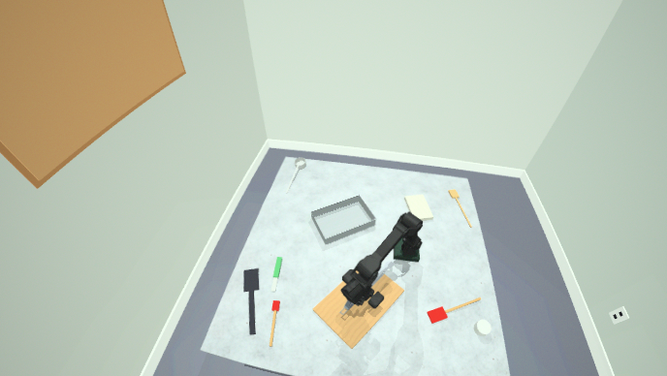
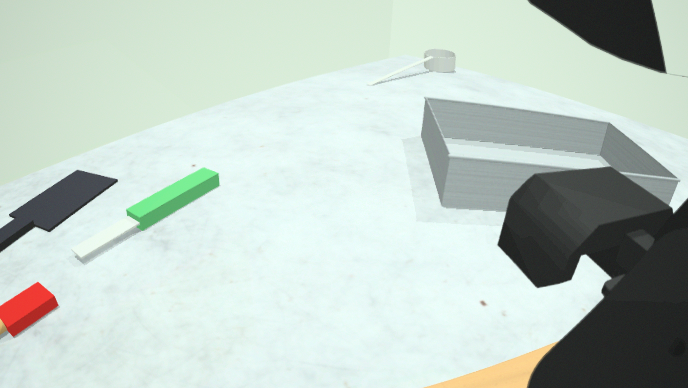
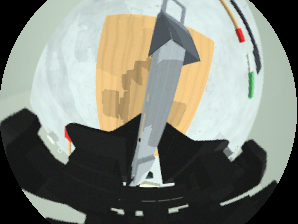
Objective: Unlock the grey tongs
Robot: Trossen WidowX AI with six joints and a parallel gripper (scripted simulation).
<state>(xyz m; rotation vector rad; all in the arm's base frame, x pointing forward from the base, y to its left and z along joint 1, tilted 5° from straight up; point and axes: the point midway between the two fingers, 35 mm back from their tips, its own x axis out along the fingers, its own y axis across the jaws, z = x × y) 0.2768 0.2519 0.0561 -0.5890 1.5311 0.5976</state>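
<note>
- One gripper [image 1: 365, 291] [image 2: 600, 240] [image 3: 149, 117], black, was clenched on the grey tongs and hung over the wooden board.
- One pair of grey tongs [image 1: 348, 308] [image 3: 165, 85], gripped, stood out beyond the fingers above the board; a dark wedge-shaped part and a wire loop made up the far end. Whether they touched the wood, or were unlocked, could not be told.
- One wooden board [image 1: 354, 335] [image 2: 500, 370] [image 3: 120, 45], flat, lay beneath the gripper, with shadows across it.
- One roasting tin [image 1: 351, 232] [image 2: 480, 182], grey, rectangular, sat apart from the board; the tongs were off it.
- One green-handled tool [image 1: 277, 267] [image 2: 172, 200] [image 3: 251, 85], pale blade, lay near a black spatula [image 1: 251, 279] [image 2: 62, 200] [image 3: 257, 62].
- One small red-headed tool [image 1: 275, 305] [image 2: 30, 307] [image 3: 240, 35], wooden handle, lay near those two.
- One larger red-headed spatula [image 1: 437, 315], wooden handle, lay near a white round item [image 1: 483, 328].
- One cream slab [image 1: 419, 207] lay near the arm's base [image 1: 399, 255].
- One long-handled cup [image 1: 301, 164] [image 2: 440, 61] stood beyond the tin.
</note>
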